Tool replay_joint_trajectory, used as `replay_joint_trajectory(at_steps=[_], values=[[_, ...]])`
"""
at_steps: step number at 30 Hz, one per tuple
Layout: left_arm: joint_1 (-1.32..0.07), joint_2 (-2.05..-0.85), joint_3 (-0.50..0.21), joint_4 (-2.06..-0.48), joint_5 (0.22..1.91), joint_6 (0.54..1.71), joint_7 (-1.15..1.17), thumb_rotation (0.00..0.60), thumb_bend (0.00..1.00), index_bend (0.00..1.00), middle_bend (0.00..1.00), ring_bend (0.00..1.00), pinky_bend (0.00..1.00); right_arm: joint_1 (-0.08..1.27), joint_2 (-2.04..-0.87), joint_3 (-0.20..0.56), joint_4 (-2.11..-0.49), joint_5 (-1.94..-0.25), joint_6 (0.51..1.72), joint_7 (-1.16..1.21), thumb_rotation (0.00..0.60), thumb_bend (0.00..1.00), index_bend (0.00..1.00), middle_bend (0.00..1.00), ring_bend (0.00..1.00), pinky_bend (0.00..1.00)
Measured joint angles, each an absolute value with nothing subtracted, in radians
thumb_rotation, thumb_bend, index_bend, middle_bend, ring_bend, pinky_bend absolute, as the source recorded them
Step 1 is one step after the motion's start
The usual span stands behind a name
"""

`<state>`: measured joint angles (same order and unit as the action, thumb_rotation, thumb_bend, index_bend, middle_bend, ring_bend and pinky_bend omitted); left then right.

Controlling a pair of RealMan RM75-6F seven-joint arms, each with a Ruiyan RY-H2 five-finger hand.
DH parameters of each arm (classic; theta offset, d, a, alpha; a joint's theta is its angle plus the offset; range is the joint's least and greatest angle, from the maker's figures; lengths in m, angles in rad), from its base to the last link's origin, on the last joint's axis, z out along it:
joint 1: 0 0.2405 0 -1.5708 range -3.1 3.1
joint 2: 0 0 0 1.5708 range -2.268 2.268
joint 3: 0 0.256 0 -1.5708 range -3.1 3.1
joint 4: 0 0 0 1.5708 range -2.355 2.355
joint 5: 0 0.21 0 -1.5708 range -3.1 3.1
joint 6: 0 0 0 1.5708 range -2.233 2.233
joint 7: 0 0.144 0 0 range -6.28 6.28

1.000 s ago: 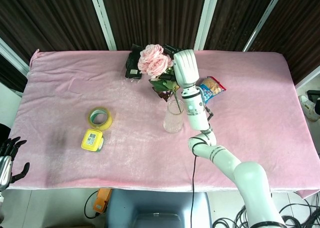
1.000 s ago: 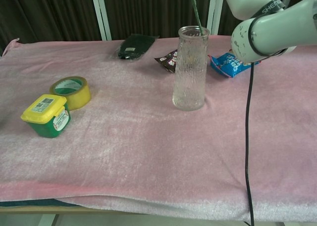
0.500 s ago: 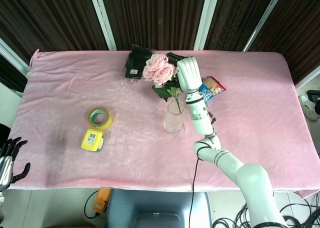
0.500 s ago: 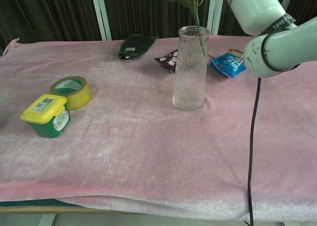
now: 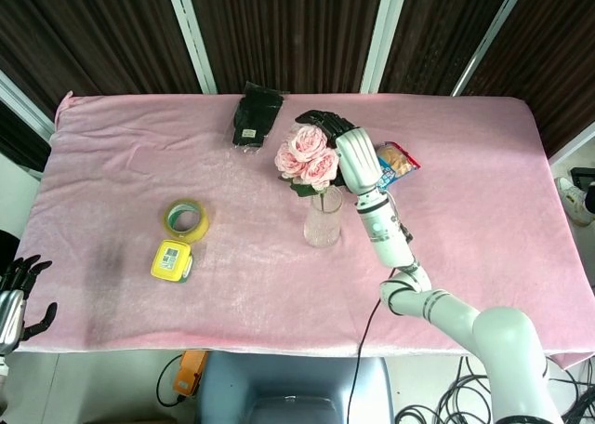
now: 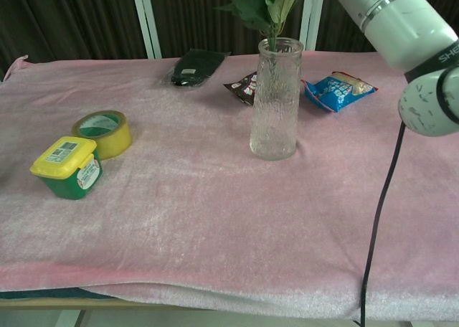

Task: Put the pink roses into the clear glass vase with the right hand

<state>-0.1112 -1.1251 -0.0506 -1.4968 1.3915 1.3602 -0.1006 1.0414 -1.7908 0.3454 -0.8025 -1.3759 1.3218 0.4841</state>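
Observation:
The pink roses [image 5: 309, 154] stand upright with their stems down inside the clear glass vase [image 5: 323, 221]. In the chest view the green leaves [image 6: 259, 4] sit just above the rim of the vase [image 6: 275, 101]. My right hand [image 5: 327, 123] is at the bunch and holds it by the blooms. Its dark fingers show on the far side of the flowers, and the contact itself is hidden by the petals. My white right forearm [image 6: 398, 22] slants down from above. My left hand [image 5: 13, 292] hangs off the table's near left corner, fingers apart and holding nothing.
A yellow tape roll [image 5: 185, 219] and a yellow-lidded green tub [image 5: 171, 260] lie left of the vase. A black packet [image 5: 253, 115], a dark snack wrapper [image 6: 241, 87] and a blue snack bag [image 5: 396, 163] lie behind it. The pink cloth [image 5: 483, 201] covers the table.
The right hand has come down and lowered the roses, so the stems slid deep into the vase and the leaves now reach its rim. The left hand stayed put.

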Motion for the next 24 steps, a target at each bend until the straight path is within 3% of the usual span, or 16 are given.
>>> replay_joint_trajectory(at_steps=[5,11,13,24], values=[[-0.112,-1.127,-0.05,-1.497,1.392,1.359,-0.095,0.6,0.39,0.19,0.09,0.04,0.3,0.981,-1.714,0.317,-0.953,-1.387,1.325,0.473,0.6,0.33,0.28,0.21,0.14,0.31],[-0.113,-1.128,-0.05,-1.496,1.391,1.357,-0.092,0.6,0.39,0.19,0.09,0.04,0.3,0.901,-1.602,0.284,-1.125,-1.386,1.304,0.427,0.6,0.27,0.04,0.08,0.01,0.15],[-0.113,-1.128,-0.051,-1.496,1.389,1.358,-0.092,0.6,0.39,0.19,0.09,0.04,0.3,0.875,-1.565,0.274,-1.168,-1.384,1.293,0.413,0.6,0.26,0.0,0.04,0.0,0.12],[-0.114,-1.129,-0.052,-1.495,1.39,1.359,-0.088,0.6,0.39,0.19,0.09,0.04,0.3,0.729,-1.39,0.204,-1.368,-1.413,1.323,0.373,0.6,0.11,0.0,0.0,0.0,0.07]])
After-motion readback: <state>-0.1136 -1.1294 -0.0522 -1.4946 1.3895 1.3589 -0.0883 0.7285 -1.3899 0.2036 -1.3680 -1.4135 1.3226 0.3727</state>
